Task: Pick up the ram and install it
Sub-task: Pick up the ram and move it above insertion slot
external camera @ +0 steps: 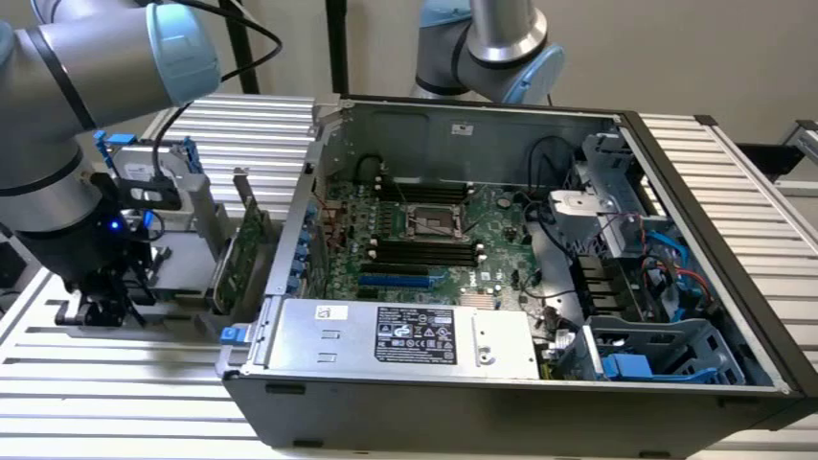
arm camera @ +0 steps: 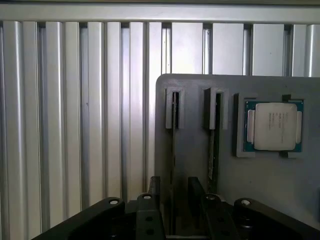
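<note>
1. Closest to the wrist camera are the fingers (arm camera: 154, 192) of the gripper (arm camera: 174, 205). They stand moderately parted, one on each side of the ram (arm camera: 174, 150), with a sliver of daylight on both sides. By my reading they straddle it and are not clamped on it.
2. That ram stands on its long edge in a slotted post of the grey holder plate (arm camera: 192, 150). I judge it is kept upright so that both flat faces are free for a pinch.
3. Just beside it a second ram stick (arm camera: 214, 145) stands the same way in its own slot. The square processor chip (arm camera: 272, 125) lies flat in a pocket further along the plate.
4. Under the plate runs the ribbed aluminium table (arm camera: 75, 125).
5. From the exterior view I see the gripper (external camera: 109, 305) low over the holder at that view's left, near the tall expansion card (external camera: 249, 259).
6. Well apart, the computer case (external camera: 511, 393) lies on its side with the panel off — so the motherboard (external camera: 499, 216) faces up and its dark memory slots (external camera: 422, 251) sit open to a straight push from above. I can make out no stick seated in them.
</note>
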Robot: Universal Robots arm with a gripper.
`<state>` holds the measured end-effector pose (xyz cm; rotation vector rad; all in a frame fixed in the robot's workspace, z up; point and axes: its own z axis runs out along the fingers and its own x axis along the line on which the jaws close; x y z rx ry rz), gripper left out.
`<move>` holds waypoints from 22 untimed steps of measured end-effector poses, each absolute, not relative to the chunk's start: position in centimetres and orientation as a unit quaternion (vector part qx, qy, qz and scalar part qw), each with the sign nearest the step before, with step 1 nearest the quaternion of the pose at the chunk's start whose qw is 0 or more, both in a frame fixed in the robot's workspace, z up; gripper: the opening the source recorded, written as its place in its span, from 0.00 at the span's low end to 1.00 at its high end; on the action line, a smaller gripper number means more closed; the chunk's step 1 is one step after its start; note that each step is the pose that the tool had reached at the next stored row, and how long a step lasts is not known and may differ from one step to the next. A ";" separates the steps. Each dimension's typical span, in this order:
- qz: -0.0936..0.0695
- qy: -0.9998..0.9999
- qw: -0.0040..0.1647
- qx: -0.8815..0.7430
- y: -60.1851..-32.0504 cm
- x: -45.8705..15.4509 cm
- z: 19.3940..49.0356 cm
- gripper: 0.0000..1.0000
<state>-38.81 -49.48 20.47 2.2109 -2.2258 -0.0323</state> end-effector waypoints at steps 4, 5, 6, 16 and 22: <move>-0.011 -0.709 0.002 0.705 -49.5 -38.9 20.1 1.00; -0.011 -0.709 0.002 0.705 -49.5 -38.9 20.1 1.00; -0.011 -0.709 0.001 0.705 -49.5 -38.9 20.1 1.00; -0.013 -0.710 -0.001 0.704 -49.4 -39.1 20.0 1.00; -0.013 -0.711 -0.001 0.703 -49.4 -39.1 19.7 1.00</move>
